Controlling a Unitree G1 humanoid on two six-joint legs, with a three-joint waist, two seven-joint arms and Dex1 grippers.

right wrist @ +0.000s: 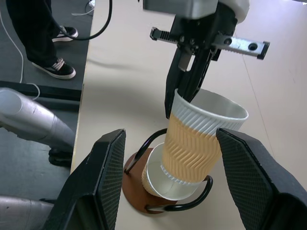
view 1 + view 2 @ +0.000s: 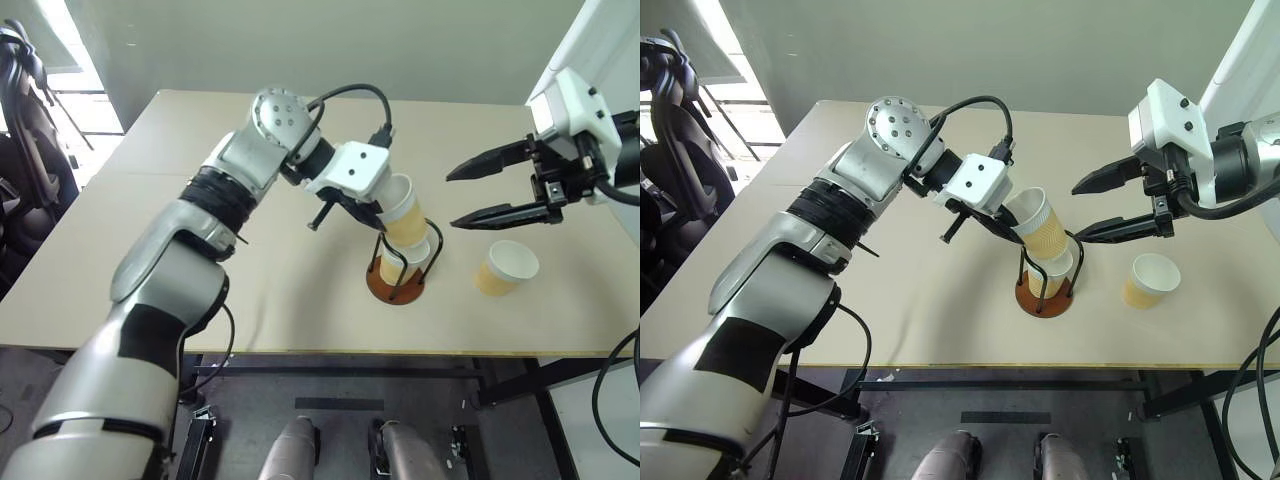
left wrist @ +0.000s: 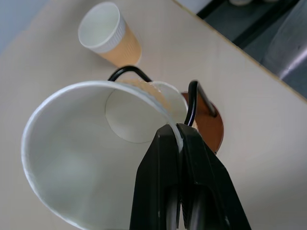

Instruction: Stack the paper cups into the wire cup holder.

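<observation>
Three tan paper cups with white rims are ours to stack, and each sits at a different stage. One rests already inside the wire cup holder (image 2: 1045, 290), a reddish-brown disc base with thin black wire loops rising from it, near the front edge of the pale beige table (image 2: 200, 280). We see that seated cup's (image 1: 160, 179) white mouth between the loops, open side up, so it can receive the next one.

Our left gripper (image 3: 180, 139) is pinched tight on the rim of the second ribbed tan cup (image 2: 1040, 225), one black finger inside the wall and one outside. That rim grip leaves the tapered bottom free, which we judge is why we chose it: the base can slide into the seated cup without our fingers fouling the wires. The held cup hangs tilted, its bottom just entering the mouth of the seated cup, so it is not yet square with the holder and will want straightening before we let go.

Our right gripper (image 2: 492, 185) hangs with its fingers partly open and nothing between them, beside the holder and apart from it, keeping out of the stacking.

The third tan cup (image 2: 506, 267) stands upright on the table to the right of the holder, well apart from it, untouched.
</observation>
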